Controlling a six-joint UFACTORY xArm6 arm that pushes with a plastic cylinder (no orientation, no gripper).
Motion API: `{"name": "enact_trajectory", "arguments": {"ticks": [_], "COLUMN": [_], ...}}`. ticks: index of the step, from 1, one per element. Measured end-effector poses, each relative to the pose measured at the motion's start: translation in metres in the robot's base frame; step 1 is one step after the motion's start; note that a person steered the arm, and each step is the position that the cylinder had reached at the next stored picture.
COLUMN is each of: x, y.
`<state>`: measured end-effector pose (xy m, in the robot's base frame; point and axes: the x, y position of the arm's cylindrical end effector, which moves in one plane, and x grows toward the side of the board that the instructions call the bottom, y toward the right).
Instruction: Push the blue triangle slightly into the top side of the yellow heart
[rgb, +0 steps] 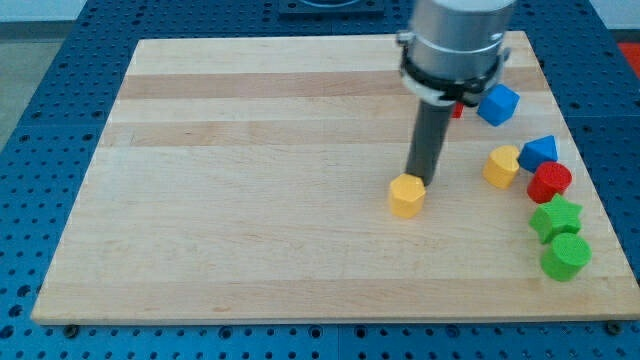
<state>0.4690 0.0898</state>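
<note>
Blue triangle block (539, 152) sits near the tabletop's right edge, about halfway down it, just beside the yellow heart-shaped block (502, 166), which lies to its left and a touch lower; whether the two touch cannot be told from this angle. A red rounded block (549, 182) sits right below the triangle, close against it.

The tool is a straight dark rod with no jaws to open or close, so it holds nothing. My tip (416, 180) comes down at the top edge of a yellow hexagonal block (407, 195), which lies right of the tabletop's centre, well apart from the triangle and the heart. The tip looks to be touching that yellow hexagonal block's back edge, though the contact point itself is hidden behind the block.

The grey cylindrical body of the arm (455, 45) is cut off by the view's top and covers part of the tabletop's top right corner. A small red block (457, 109) peeps out from behind it, mostly hidden, so its shape cannot be made out. A blue angular block (498, 104), its exact shape hard to tell, lies just right of the arm.

Towards the bottom right corner, a green star-shaped block (555, 218) sits below the red rounded block, and a green cylinder block (565, 256) sits below the star.

The light wooden plank tabletop (250, 180) rests on a blue perforated base (40, 150). No writing or label shows anywhere.
</note>
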Motion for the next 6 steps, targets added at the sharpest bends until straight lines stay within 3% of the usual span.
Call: {"name": "enact_trajectory", "arguments": {"ticks": [1, 3, 6], "x": [-0.012, -0.083, -0.075], "y": [0.004, 0.088, 0.164]}}
